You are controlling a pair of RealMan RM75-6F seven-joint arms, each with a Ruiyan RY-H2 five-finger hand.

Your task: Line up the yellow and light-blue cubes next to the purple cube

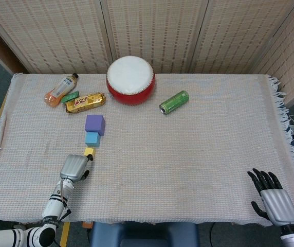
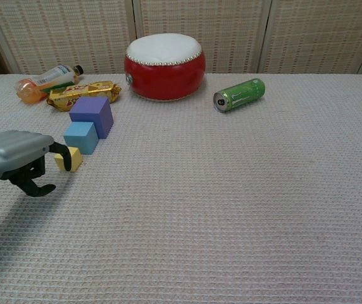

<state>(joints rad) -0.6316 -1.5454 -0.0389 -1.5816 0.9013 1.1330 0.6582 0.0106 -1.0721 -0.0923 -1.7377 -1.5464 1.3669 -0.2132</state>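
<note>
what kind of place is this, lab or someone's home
Probably a robot test setup, not a home: a table under a woven cloth, reed screens as backdrop, and staged props such as cubes, a toy drum and a can.

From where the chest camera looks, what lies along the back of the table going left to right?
Orange drink bottle → gold snack bar → red drum → green can.

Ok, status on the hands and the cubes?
Left hand open, off yellow cube. Right hand open, idle. Yellow, light-blue cube, purple cube in row. Nothing obstructing.
</note>
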